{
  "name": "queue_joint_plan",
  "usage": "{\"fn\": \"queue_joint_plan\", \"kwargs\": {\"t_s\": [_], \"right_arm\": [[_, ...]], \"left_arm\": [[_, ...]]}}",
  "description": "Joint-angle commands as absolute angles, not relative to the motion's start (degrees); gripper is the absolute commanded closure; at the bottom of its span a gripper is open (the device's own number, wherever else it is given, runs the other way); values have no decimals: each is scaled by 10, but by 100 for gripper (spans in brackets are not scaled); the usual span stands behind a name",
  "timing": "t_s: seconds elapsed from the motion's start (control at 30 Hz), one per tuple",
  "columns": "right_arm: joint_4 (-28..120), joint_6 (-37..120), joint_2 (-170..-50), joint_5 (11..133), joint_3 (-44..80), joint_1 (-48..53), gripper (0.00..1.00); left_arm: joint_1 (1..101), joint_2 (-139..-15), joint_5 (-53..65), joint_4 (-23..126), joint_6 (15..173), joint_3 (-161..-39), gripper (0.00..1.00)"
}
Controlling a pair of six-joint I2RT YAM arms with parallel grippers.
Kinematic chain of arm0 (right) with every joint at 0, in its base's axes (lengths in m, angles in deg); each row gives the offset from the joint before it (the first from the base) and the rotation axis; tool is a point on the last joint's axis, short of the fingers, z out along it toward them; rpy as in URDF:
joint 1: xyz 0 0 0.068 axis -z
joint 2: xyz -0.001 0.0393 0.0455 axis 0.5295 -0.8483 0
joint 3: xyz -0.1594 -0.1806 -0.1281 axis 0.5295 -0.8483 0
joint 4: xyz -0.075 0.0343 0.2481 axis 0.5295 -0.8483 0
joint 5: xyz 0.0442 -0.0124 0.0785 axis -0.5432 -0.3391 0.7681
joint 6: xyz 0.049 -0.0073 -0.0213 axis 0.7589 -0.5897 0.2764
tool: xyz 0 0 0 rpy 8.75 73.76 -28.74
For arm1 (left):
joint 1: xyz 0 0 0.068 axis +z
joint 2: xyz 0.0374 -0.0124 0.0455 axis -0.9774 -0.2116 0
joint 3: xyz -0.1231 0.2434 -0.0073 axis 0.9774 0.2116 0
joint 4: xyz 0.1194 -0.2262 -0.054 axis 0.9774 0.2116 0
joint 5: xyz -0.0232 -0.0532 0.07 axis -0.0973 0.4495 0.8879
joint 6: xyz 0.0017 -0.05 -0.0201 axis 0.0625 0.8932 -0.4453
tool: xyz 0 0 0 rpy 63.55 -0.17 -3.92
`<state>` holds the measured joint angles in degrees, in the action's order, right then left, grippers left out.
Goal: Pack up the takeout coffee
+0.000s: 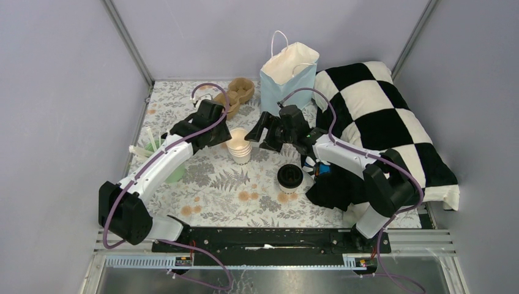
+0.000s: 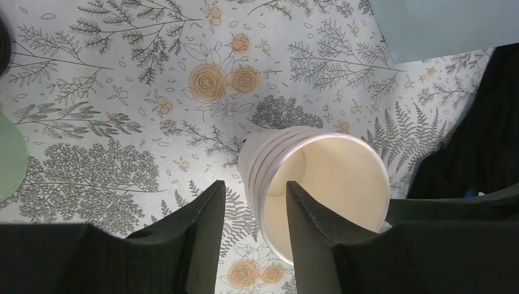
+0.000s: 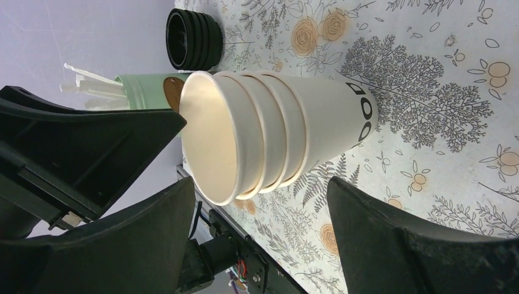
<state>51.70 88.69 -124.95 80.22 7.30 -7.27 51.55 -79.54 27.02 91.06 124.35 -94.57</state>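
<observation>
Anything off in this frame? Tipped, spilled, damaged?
Nothing is spilled, tipped or damaged. The stack of lidless cream cups stands upright. One oddity is that both arms crowd it. The left gripper straddles the top cup's rim with one finger over its mouth, and the right gripper stands open just to the right of the stack.

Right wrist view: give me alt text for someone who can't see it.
A stack of nested cream paper cups, seen sideways, sits on a floral tablecloth beyond the open fingers of the right gripper. The left gripper is at the stack's rim. Behind are a stack of black lids and a mint-green cup holding white sticks.
</observation>
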Motion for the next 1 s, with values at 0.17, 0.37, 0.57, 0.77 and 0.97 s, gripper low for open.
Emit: {"fn": "queue_joint_plan", "kwargs": {"t_s": [0.17, 0.37, 0.57, 0.77, 0.97], "right_arm": [[507, 877, -1207, 806, 58, -52, 15], [498, 872, -1213, 819, 53, -50, 20], [516, 882, -1264, 897, 65, -50, 36], [534, 887, -1276, 911, 73, -52, 34], [554, 896, -1270, 910, 66, -53, 28]], "left_arm": [[499, -814, 292, 917, 1196, -974, 67], [496, -834, 297, 920, 1196, -991, 82], [495, -836, 308, 934, 1202, -1006, 100], [494, -842, 296, 938, 1218, -1010, 100], [494, -846, 302, 943, 1218, -1015, 100]]}}
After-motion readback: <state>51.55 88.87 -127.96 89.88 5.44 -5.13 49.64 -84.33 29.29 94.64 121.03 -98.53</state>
